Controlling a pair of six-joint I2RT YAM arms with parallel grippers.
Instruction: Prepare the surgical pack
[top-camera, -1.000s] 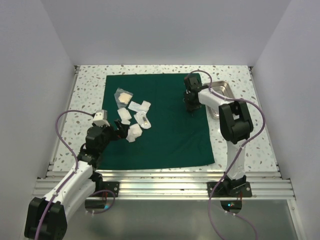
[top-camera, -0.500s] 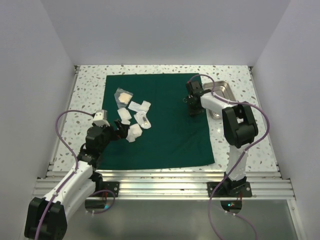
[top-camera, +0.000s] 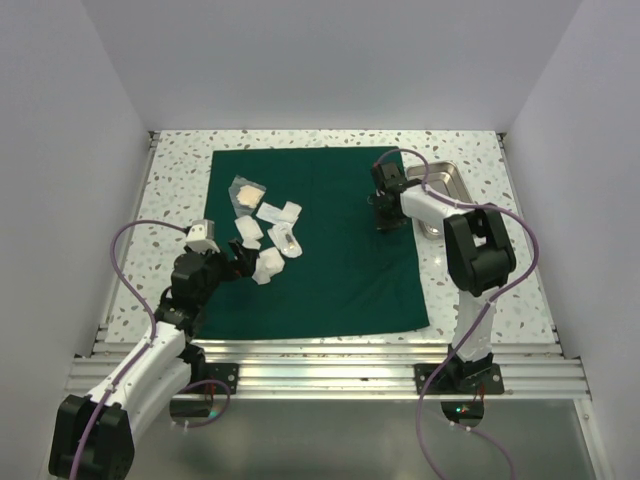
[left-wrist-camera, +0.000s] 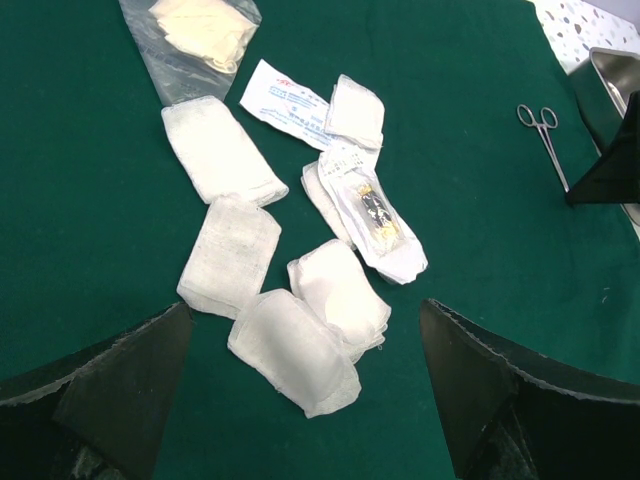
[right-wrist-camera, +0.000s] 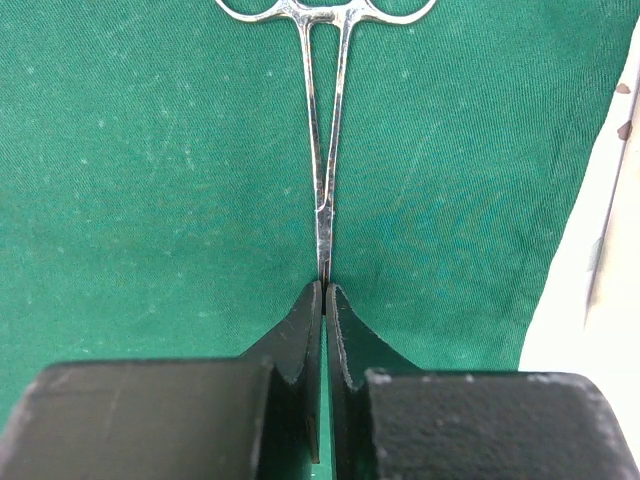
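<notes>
The surgical pack is a dark green drape (top-camera: 340, 260) spread flat as a large square sheet; it also fills the left wrist view (left-wrist-camera: 80, 200) and the right wrist view (right-wrist-camera: 150, 180). My right gripper (top-camera: 384, 220) (right-wrist-camera: 324, 288) is low over the drape's right part. It is shut on the tip of steel forceps (right-wrist-camera: 322, 150) that lie on the cloth, ring handles away from me. The forceps also show in the left wrist view (left-wrist-camera: 545, 135). My left gripper (top-camera: 250, 262) (left-wrist-camera: 305, 310) is open just above several white gauze packets (left-wrist-camera: 295, 350).
A shiny steel tray (top-camera: 445, 180) (left-wrist-camera: 605, 75) stands on the speckled table at the drape's right edge. A clear bag of pale gloves (top-camera: 246, 193) (left-wrist-camera: 200, 30) and a sealed packet (left-wrist-camera: 375, 215) lie among the gauze at the drape's left.
My right arm's elbow has swung a little to the right, and its gripper has shifted slightly toward me on the drape. The left arm and the packets have not moved.
</notes>
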